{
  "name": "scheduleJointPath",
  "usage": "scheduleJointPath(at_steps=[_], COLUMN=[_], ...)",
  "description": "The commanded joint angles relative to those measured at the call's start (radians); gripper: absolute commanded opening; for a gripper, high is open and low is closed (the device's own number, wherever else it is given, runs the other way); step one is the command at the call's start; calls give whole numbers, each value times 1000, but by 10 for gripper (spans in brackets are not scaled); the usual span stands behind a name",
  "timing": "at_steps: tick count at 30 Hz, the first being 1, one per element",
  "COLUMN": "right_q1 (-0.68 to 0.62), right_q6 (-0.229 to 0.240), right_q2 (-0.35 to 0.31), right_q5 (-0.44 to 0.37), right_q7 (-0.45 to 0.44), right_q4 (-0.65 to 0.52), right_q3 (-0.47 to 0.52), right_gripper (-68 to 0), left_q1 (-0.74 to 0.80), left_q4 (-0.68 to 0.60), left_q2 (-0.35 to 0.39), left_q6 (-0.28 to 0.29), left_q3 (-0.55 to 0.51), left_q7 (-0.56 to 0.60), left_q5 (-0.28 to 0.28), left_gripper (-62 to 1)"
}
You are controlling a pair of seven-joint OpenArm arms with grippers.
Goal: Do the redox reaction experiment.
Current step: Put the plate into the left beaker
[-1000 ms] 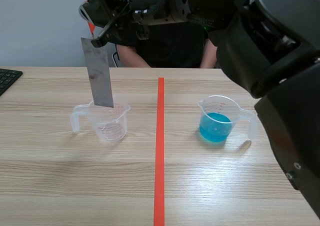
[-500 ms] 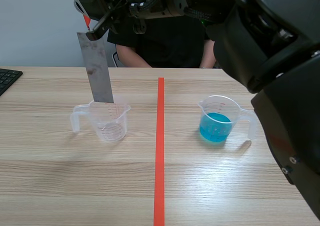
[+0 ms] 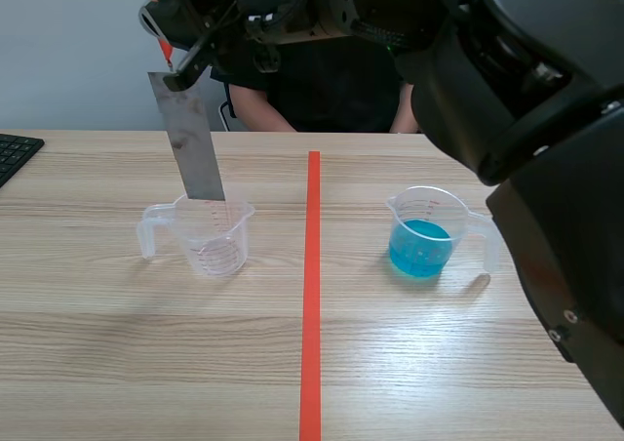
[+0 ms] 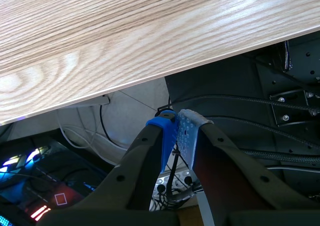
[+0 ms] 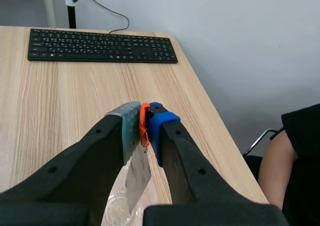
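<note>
- Off the surface's edge, the left gripper (image 4: 177,131) sits closed on nothing.
- Left of the tape line (image 3: 312,295), the right gripper (image 3: 180,65) pinches a grey metal strip (image 3: 190,139) upright, its lower end at the rim of the empty beaker (image 3: 210,238).
- Right of the line, the blue solution beaker (image 3: 424,238) waits. I judge that dipping the strip there is not yet done.
- The beakers' scale marks are too small to read.

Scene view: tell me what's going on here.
The right gripper, reaching across from the right, is shut on the top end of a grey metal strip, holding it nearly upright with its lower end at the rim of an empty clear cup. A second cup with blue liquid stands across the tape line, untouched. The left gripper is shut on nothing, off the table's edge. A person sits opposite.
</note>
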State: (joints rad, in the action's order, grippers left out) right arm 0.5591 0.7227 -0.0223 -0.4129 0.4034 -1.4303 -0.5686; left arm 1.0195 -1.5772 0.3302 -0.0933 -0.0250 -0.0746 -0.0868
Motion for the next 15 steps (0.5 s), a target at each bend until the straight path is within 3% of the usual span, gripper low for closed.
scheduleJointPath(at_steps=[1, 15], right_q1=[28, 28], right_q6=[-1, -1], right_q2=[4, 4], right_q5=[-5, 58], right_q7=[-26, -105], right_q4=[8, 118], right_q3=[1, -3], right_gripper=[-658, -658], left_q1=[5, 5], left_q4=[-8, -8], left_q2=[0, 0], left_q6=[3, 3], left_q3=[0, 0], left_q7=[11, 11], left_q5=[-3, -3], left_gripper=[-560, -560])
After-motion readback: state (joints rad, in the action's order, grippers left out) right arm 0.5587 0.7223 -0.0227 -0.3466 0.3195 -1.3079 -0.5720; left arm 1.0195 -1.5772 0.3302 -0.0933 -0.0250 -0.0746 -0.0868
